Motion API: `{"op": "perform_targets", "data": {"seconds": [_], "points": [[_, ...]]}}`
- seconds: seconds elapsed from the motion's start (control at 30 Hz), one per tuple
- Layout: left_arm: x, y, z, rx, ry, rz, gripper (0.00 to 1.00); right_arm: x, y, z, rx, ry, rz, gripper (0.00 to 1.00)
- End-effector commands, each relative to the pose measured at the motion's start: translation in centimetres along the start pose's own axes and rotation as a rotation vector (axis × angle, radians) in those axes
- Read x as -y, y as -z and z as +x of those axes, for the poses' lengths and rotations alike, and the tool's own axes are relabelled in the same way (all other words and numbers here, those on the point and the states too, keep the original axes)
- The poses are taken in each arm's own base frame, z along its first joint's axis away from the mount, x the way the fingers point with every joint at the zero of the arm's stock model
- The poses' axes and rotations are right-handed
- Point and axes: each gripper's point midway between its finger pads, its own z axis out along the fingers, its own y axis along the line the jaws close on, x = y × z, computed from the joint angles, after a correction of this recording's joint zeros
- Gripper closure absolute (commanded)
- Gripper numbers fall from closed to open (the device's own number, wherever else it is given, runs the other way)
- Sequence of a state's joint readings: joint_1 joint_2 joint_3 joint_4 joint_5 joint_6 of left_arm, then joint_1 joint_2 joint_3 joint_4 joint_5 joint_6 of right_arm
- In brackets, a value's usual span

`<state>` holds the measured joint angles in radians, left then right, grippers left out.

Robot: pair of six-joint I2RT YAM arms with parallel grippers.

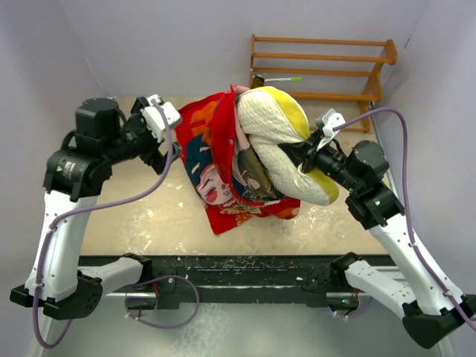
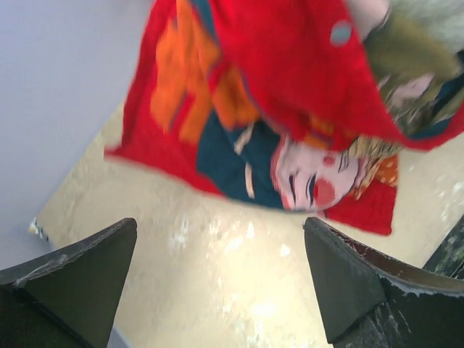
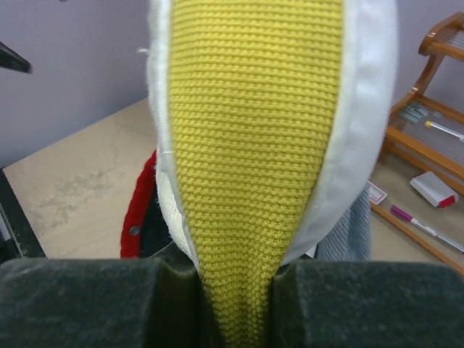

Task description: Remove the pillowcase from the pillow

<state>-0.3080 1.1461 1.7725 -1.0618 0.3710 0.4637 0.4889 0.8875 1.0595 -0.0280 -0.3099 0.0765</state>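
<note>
The pillow [image 1: 271,119] is held up middle-right above the table [image 1: 134,216]. It is mostly bare, with its left side tucked in the mouth of the red pillowcase [image 1: 212,160] heaped beside it. The right gripper [image 3: 235,290] is clamped on the pillow's yellow edge band [image 3: 254,109]. The left gripper [image 2: 221,239] hovers spread wide and empty, left of the cloth. To do this well, I judge the left should pinch the case's loose edge and anchor it while the right draws the pillow rightward. The pillow's long axis runs diagonally, far-centre to near-right.
</note>
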Motion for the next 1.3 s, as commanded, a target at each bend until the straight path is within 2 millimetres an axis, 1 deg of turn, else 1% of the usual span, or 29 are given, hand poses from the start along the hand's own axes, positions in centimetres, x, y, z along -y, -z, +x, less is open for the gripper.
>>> {"op": "perform_targets", "data": {"seconds": [0.0,0.03,0.1,0.17,0.2,0.23,0.27,0.33,0.4,0.43,0.47,0.57,0.63,0.67,0.73,0.8,0.83,0.87,0.9,0.93,0.97,1.0,1.03,1.07,1.13,1.2,1.27], "points": [[-2.6,-2.0,4.4,-0.123,-0.092,-0.12,0.0,-3.3,0.6,-4.8,0.204,0.05,-0.185,1.0],[-2.8,-2.5,5.0,-0.134,-0.104,-0.125,0.0,-3.7,0.6,-4.8,0.204,0.058,-0.207,1.0],[-3.1,-3.4,5.5,-0.133,-0.097,-0.115,0.0,-4.2,0.8,-5.2,0.217,0.081,-0.239,1.0],[-3.0,-4.3,5.2,-0.104,-0.073,-0.08,0.0,-4.7,0.9,-5.6,0.229,0.129,-0.271,1.0],[-3.0,-4.8,5.2,-0.092,-0.063,-0.064,0.0,-4.9,1.0,-6.1,0.247,0.169,-0.283,1.0],[-3.2,-5.3,5.0,-0.078,-0.06,-0.059,0.0,-4.9,1.1,-7.3,0.294,0.218,-0.283,1.0],[-3.6,-5.6,4.9,-0.067,-0.056,-0.057,0.0,-5.2,1.3,-7.8,0.314,0.263,-0.3,1.0],[-4.3,-6.1,4.5,-0.044,-0.04,-0.037,0.0,-5.4,1.8,-8.9,0.353,0.356,-0.306,1.0],[-5.5,-6.0,4.3,-0.022,-0.026,-0.03,0.0,-5.1,2.4,-10.3,0.406,0.411,-0.269,1.0],[-6.0,-5.8,4.1,-0.008,-0.029,-0.022,0.0,-5.1,2.6,-10.7,0.418,0.424,-0.263,1.0],[-6.3,-5.6,4.2,0.0,-0.039,-0.009,0.0,-5.4,2.7,-10.6,0.41,0.419,-0.279,1.0],[-5.0,-5.3,5.1,-0.002,-0.108,0.079,0.0,-6.2,3.1,-11.4,0.435,0.428,-0.317,1.0],[-4.2,-5.2,5.7,-0.005,-0.138,0.105,0.0,-6.9,3.3,-11.4,0.443,0.419,-0.359,1.0],[-3.8,-5.2,6.1,-0.01,-0.138,0.121,0.0,-7.3,3.4,-11.3,0.448,0.414,-0.384,1.0],[-2.4,-5.2,7.0,-0.027,-0.136,0.189,0.0,-7.9,3.5,-11.0,0.451,0.406,-0.422,1.0],[-1.2,-5.4,8.2,-0.052,-0.126,0.248,0.0,-8.3,3.6,-10.4,0.445,0.393,-0.45,1.0],[-1.2,-5.5,8.8,-0.066,-0.123,0.248,0.02,-8.4,3.6,-10.3,0.443,0.388,-0.456,1.0],[-1.5,-5.7,9.2,-0.075,-0.133,0.233,0.06,-8.3,3.5,-9.8,0.436,0.38,-0.453,1.0],[-1.9,-5.9,9.7,-0.093,-0.142,0.215,0.12,-8.2,3.6,-9.7,0.438,0.376,-0.444,1.0],[-2.3,-5.9,10.4,-0.121,-0.151,0.193,0.21,-8.0,3.7,-9.7,0.444,0.372,-0.432,1.0],[-2.6,-6.0,10.9,-0.141,-0.157,0.183,0.35,-7.8,3.8,-9.7,0.452,0.368,-0.413,1.0],[-2.8,-5.9,11.3,-0.158,-0.166,0.175,0.58,-7.6,4.1,-10.2,0.467,0.367,-0.387,1.0],[-3.2,-5.9,11.6,-0.177,-0.17,0.157,0.85,-7.2,4.0,-9.7,0.462,0.349,-0.364,1.0],[-3.9,-5.8,11.6,-0.188,-0.166,0.125,1.0,-6.8,3.9,-9.6,0.467,0.335,-0.341,1.0],[-5.7,-5.3,11.1,-0.188,-0.165,0.037,1.0,-5.9,3.7,-9.8,0.477,0.306,-0.284,1.0],[-7.5,-4.6,10.2,-0.175,-0.186,-0.056,1.0,-5.0,3.4,-9.9,0.494,0.269,-0.234,1.0],[-9.6,-3.6,8.8,-0.153,-0.232,-0.171,1.0,-4.1,3.0,-9.9,0.508,0.221,-0.185,1.0]]}}
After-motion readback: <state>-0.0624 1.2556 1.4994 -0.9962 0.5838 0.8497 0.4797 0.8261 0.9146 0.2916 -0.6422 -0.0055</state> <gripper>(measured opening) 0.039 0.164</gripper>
